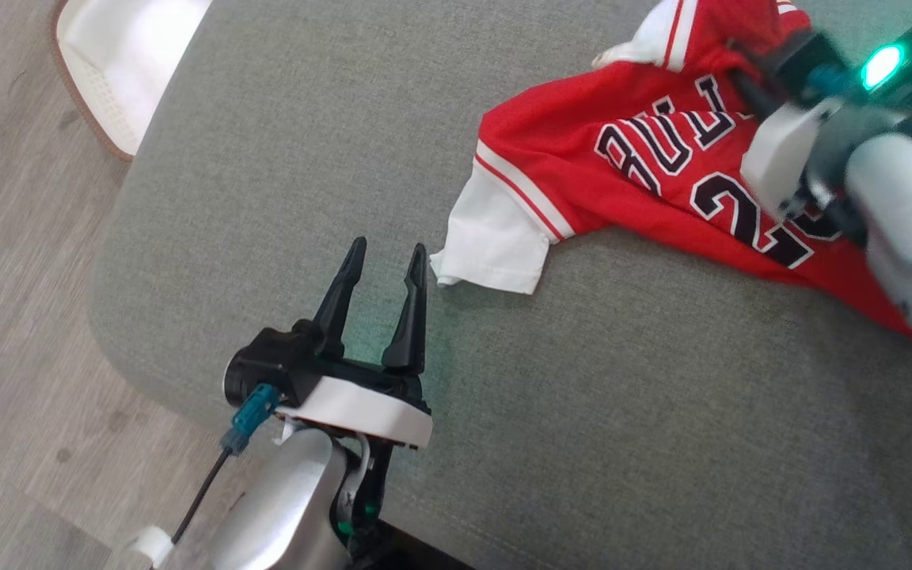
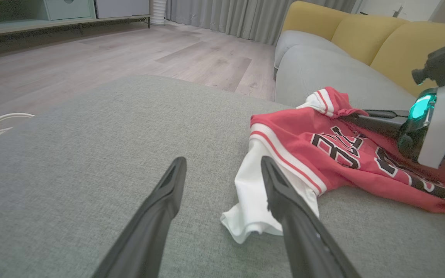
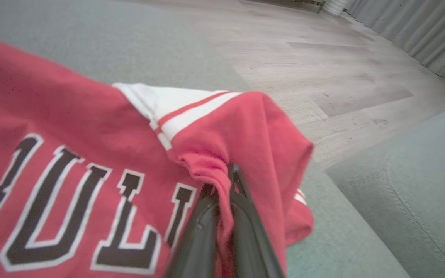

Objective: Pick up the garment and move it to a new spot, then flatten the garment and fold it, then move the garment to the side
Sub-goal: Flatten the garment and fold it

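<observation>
**Entry 1. White object with a brown rim** point(image 1: 119, 63). It is lying on the wooden floor point(image 1: 13, 237), far off to the left of the left tool. It is too cropped to identify.

**Entry 2. Grey sofa seat** point(image 1: 266, 198). It is carrying the garment and is passing beneath both tools.

**Entry 3. Left tool** point(image 1: 388, 247). It is hovering low over the seat, near the seat's rounded corner. Its jaws are standing wide apart and gripping nothing. By judgement it is waiting there, ready to take the near sleeve.

**Entry 4. White sleeve** point(image 1: 495, 245). It is lying limp on the seat, just ahead and to the right of the left tool's tips, apart from them.

**Entry 5. Garment** point(image 1: 583, 150). This red jersey with dark lettering is lying rumpled on the seat. It is stretching from the sleeve, rightward, to the right tool.

**Entry 6. Right tool** point(image 3: 224, 185). It is clamping shut on a bunched fold of the garment beside the striped trim. The cloth is peaking at its tips. By judgement it is gripping this edge to pull the garment into shape on the seat.

**Entry 7. Yellow back cushions** point(image 2: 361, 34). They are standing beyond the right tool.
</observation>
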You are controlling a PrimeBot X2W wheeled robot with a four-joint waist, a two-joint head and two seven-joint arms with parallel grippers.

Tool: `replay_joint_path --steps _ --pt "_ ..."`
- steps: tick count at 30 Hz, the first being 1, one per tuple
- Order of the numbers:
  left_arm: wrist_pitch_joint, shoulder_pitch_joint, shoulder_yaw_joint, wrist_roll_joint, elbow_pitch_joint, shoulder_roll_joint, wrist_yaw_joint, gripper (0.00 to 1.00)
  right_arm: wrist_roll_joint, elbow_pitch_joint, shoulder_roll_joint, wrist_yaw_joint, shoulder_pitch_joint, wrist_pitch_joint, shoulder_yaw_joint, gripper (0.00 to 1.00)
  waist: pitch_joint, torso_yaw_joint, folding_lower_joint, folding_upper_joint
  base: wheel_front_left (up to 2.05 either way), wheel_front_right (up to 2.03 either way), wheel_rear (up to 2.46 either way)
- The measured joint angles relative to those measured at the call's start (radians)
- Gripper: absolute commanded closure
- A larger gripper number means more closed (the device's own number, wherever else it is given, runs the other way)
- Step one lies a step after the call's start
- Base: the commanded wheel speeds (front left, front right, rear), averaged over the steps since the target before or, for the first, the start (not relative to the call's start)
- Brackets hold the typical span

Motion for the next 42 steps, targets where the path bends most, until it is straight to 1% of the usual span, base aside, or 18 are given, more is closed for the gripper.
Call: replay_joint_path --steps 4,8,14,15,16,17,21,24,26,28,31,34,35,36,39,41,42 --pt "0.000 0.000 -0.001 0.000 0.000 0.000 0.001 0.00 0.034 0.051 0.007 0.000 -0.058 -0.031 -0.044 1.00 -0.004 -0.002 -0.0002 0.0000 0.00 0.00 0.00" --pt "0.000 0.000 -0.008 -0.009 -0.002 -0.001 0.008 0.00 0.030 0.114 0.002 0.000 -0.149 -0.059 -0.080 1.00 -0.003 0.001 -0.0003 0.0000 0.00 0.00 0.00" --pt "0.000 -0.007 -0.030 -0.021 -0.011 -0.001 0.008 0.00 -0.029 0.221 0.002 0.000 -0.301 -0.119 -0.159 1.00 0.006 0.014 -0.0002 0.0000 0.00 0.00 0.00" --pt "0.000 -0.008 -0.030 -0.021 -0.011 -0.001 0.009 0.00 -0.042 0.242 0.003 0.000 -0.320 -0.124 -0.167 0.85 0.007 0.015 -0.0002 0.0000 0.00 0.00 0.00" --pt "0.000 -0.008 -0.030 -0.022 -0.011 -0.001 0.009 0.00 -0.060 0.259 0.003 0.000 -0.333 -0.129 -0.175 0.22 0.008 0.016 -0.0002 0.0000 0.00 0.00 0.00" --pt "0.000 -0.009 -0.030 -0.026 -0.011 -0.002 0.009 0.00 -0.071 0.278 0.008 0.000 -0.341 -0.134 -0.186 0.00 0.008 0.017 -0.0002 0.0000 0.00 0.00 0.00" --pt "0.000 -0.014 -0.028 -0.026 -0.010 -0.002 0.010 0.00 -0.094 0.318 0.035 0.000 -0.339 -0.150 -0.213 0.00 0.002 0.011 -0.0002 0.0000 0.00 0.00 0.00" --pt "0.000 -0.017 -0.019 -0.023 -0.010 -0.002 0.010 0.00 -0.110 0.318 0.061 0.000 -0.329 -0.162 -0.237 0.00 -0.006 -0.007 -0.0002 0.0000 0.00 0.00 0.00" --pt "0.000 -0.017 0.000 -0.012 -0.009 -0.002 0.010 0.00 -0.110 0.307 0.073 0.000 -0.295 -0.166 -0.264 0.00 -0.015 -0.023 -0.0002 0.0000 0.00 0.00 0.00" --pt "0.000 -0.017 0.018 0.002 -0.006 -0.002 0.010 0.00 -0.106 0.251 0.075 0.000 -0.244 -0.166 -0.306 0.00 -0.026 -0.044 -0.0002 0.0000 0.00 0.00 0.00" --pt "0.000 -0.017 0.056 0.026 -0.002 -0.002 0.009 0.00 -0.111 0.128 0.076 0.000 -0.152 -0.167 -0.370 0.00 -0.046 -0.084 -0.0002 0.0000 0.00 0.00 0.00" --pt "0.000 -0.015 0.097 0.055 0.008 -0.003 0.007 0.00 -0.119 0.005 0.090 0.000 -0.035 -0.167 -0.471 0.00 -0.071 -0.131 -0.0002 0.0001 0.00 0.00 0.00" --pt "0.000 -0.014 0.108 0.066 0.013 -0.002 0.004 0.00 -0.122 -0.028 0.098 0.000 0.011 -0.167 -0.506 0.00 -0.081 -0.148 -0.0003 0.0001 0.00 0.00 0.00" --pt "0.000 -0.014 0.108 0.066 0.013 -0.002 0.004 0.00 -0.122 -0.028 0.098 0.000 0.011 -0.167 -0.506 0.00 -0.081 -0.148 -0.0003 0.0001 0.00 0.00 0.00" --pt "0.000 0.005 0.152 0.094 0.022 -0.002 -0.005 0.00 -0.158 -0.112 0.128 0.000 0.156 -0.167 -0.590 0.00 -0.113 -0.203 -0.0003 0.0001 0.00 0.00 0.00" --pt "0.000 0.028 0.180 0.110 0.025 -0.002 -0.011 0.00 -0.192 -0.140 0.150 0.000 0.249 -0.167 -0.620 0.00 -0.137 -0.241 -0.0003 0.0001 0.00 0.00 0.00" --pt "0.000 0.051 0.208 0.122 0.026 0.000 -0.016 0.00 -0.210 -0.154 0.178 0.000 0.326 -0.167 -0.654 0.00 -0.161 -0.279 -0.0004 0.0001 0.00 0.00 0.00"
